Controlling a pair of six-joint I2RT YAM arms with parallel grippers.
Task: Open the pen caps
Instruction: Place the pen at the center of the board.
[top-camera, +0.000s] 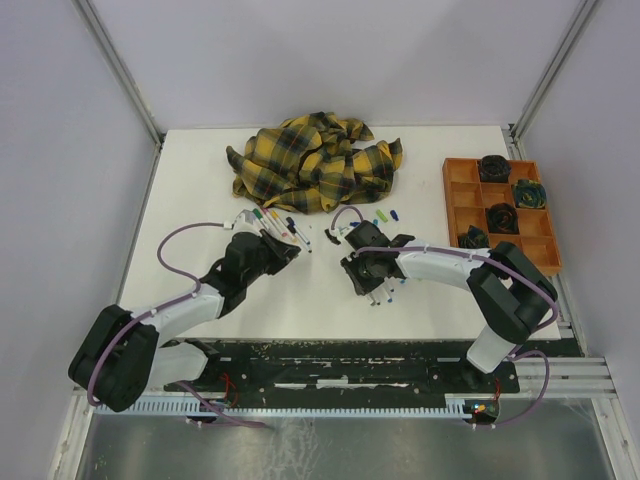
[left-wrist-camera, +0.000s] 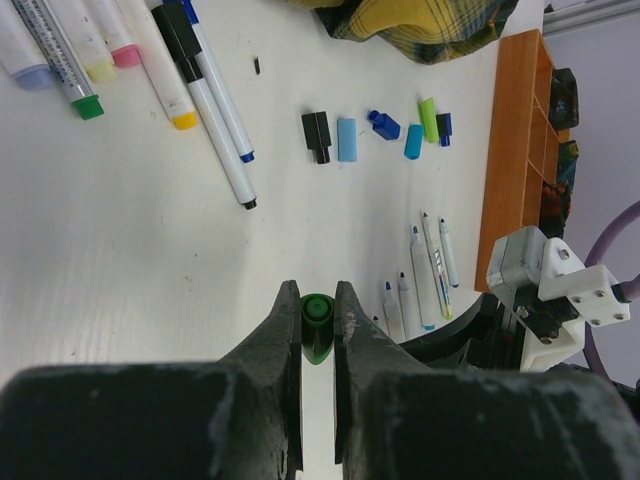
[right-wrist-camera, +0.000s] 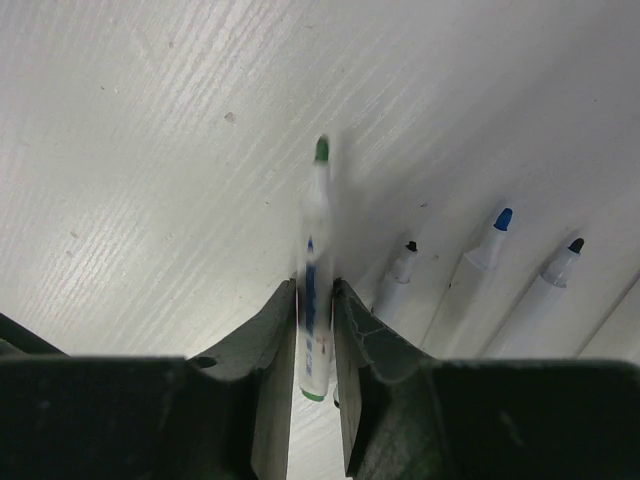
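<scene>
Now the left gripper (left-wrist-camera: 318, 322) is clamped on the green cap (left-wrist-camera: 317, 338) at six o'clock in its wrist view, while the right gripper (right-wrist-camera: 316, 300) pinches the uncapped green pen (right-wrist-camera: 318, 200) near its tail, so the pen may swivel, slip and ink the table (right-wrist-camera: 150, 150).

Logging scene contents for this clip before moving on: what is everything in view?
plaid cloth: one, yellow and black, crumpled at the far middle
orange tray: one, divided, far right
dark bundles: four, blackish, in tray compartments
grouped pens: about seven, white with coloured ends, ahead of the left arm
loose caps: six, black, blues and green, in a row near the cloth
uncapped pens: several, white, by the right arm
green cap: one, between left fingers
green-tipped pen: one, white, between right fingers
table: one, white
left gripper: black, holding the cap
right gripper: black, holding the pen
</scene>
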